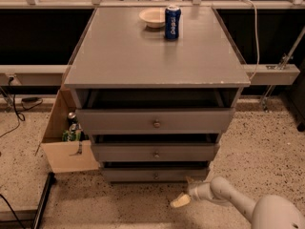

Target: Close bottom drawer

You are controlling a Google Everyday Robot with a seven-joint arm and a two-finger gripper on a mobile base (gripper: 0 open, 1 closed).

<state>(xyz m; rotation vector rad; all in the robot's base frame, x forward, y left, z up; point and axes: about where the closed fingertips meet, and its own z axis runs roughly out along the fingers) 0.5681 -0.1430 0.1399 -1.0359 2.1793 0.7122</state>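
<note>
We are looking down at a grey cabinet with three drawers stacked under a flat counter [157, 56]. The bottom drawer [138, 174] is sitting lowest in the stack, just above the speckled floor [267, 142]. It is showing a slim front panel with a small round knob [155, 176] at its middle. A dark gap is showing above its front, so we are reading it as standing partly out. The middle drawer [156, 152] and the top drawer [155, 121] are also showing dark gaps above their fronts, with the top one pulled out furthest.

The end effector [181, 201] is hovering low over the floor, in front of the bottom drawer and toward its right end. It is sitting below the level of the front panel and apart from it. Its yellowish tip is pointing left. Its fingers are apart. The pale arm [224, 194] is reaching in from the lower right corner.

On the counter, a shallow bowl [152, 17] and a blue can [172, 21] are standing near the back edge, just beside each other. An open cardboard box [69, 154] is resting on the floor against the cabinet's left side, holding a few bottles [71, 128]. A white cable [255, 27] is running down at the counter's right rear.
</note>
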